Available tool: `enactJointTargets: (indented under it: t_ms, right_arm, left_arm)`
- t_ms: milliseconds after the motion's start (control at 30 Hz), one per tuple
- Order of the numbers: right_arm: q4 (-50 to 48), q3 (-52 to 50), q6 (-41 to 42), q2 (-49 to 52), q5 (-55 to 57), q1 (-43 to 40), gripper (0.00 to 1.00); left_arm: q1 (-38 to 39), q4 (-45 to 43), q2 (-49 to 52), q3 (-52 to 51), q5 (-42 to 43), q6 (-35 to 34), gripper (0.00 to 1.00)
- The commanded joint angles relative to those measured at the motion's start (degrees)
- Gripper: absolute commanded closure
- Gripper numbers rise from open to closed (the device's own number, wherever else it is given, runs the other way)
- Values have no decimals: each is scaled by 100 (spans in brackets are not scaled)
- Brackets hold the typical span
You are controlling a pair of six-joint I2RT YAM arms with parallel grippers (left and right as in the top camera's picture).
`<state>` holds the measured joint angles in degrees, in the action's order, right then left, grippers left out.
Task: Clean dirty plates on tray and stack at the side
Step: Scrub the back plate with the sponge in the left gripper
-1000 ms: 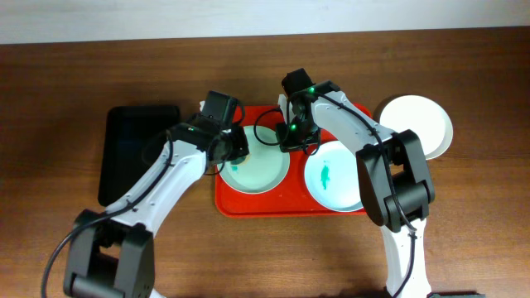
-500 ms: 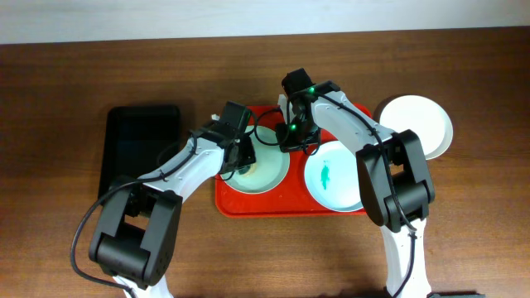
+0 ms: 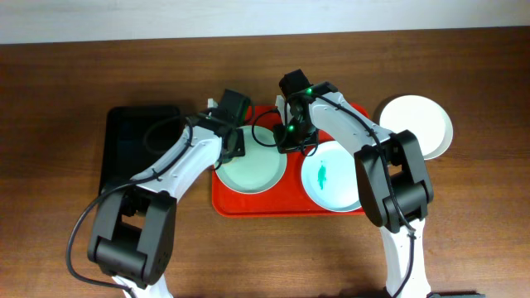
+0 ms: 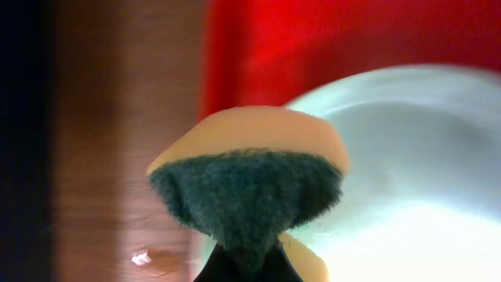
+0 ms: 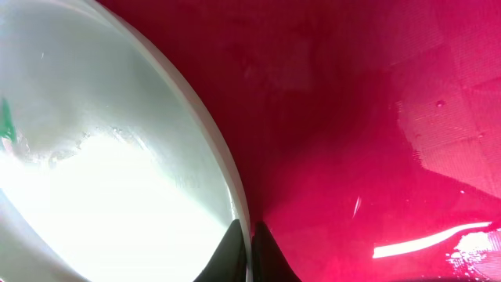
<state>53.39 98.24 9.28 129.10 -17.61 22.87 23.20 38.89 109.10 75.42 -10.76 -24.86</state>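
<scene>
The red tray (image 3: 290, 201) lies mid-worktop (image 3: 464, 232). It carries the mint plate (image 3: 257, 170) at its 9 o'clock half and the blue plate (image 3: 339, 186) at its 3 o'clock half. The white plate (image 3: 418, 124) sits off the tray, toward 2 o'clock, on bare wood. This is presumably the stacking spot, kept clear of the wet work. A black tray (image 3: 132, 149) lies well apart at 9 o'clock.

The left fingers (image 4: 235, 270) are clamped on a sponge (image 4: 250, 168), soft face outward. The sponge hangs over the mint plate's 9 o'clock rim, so the pad can be pressed flat onto the dish. The right fingers (image 5: 233, 254) are pinched together on the same plate's rim at about 2 o'clock. This looks like a brace, so the plate does not slide under the wiping stroke.

A teal smear (image 5: 6, 117) shows at the edge of the right wrist view, so the wipe appears unfinished. The blue plate carries its own mark (image 3: 323, 175) near centre and is untouched; it is probably next.
</scene>
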Motion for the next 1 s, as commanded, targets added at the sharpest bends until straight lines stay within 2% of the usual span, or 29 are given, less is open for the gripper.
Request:
enactJointTargets:
  t_ms: [0,67,333,400,733,967]
  right_arm:
    - [15,-48,68,2,168,0,96]
    - [17,-48,68,2,179,0,96]
    - [20,-48,68,2,179,0,96]
    - [22,-48,68,2,179,0,96]
    - [13,-48,68,2,181,0,96]
    - [-22,-48,66,2,181,0,96]
  left_arm:
    - [-33,-186,61,136,2168,-116,100]
    - [-33,-227,146,136,2363,-166,100]
    - [-155,-417,922,136,2245,-291,100]
    - [-271,-409,1001,136,2028,-289,100]
    - [-986,439,1014,271,-166,-197,100]
    - [-960,1401,931,1292,-267,-74,100]
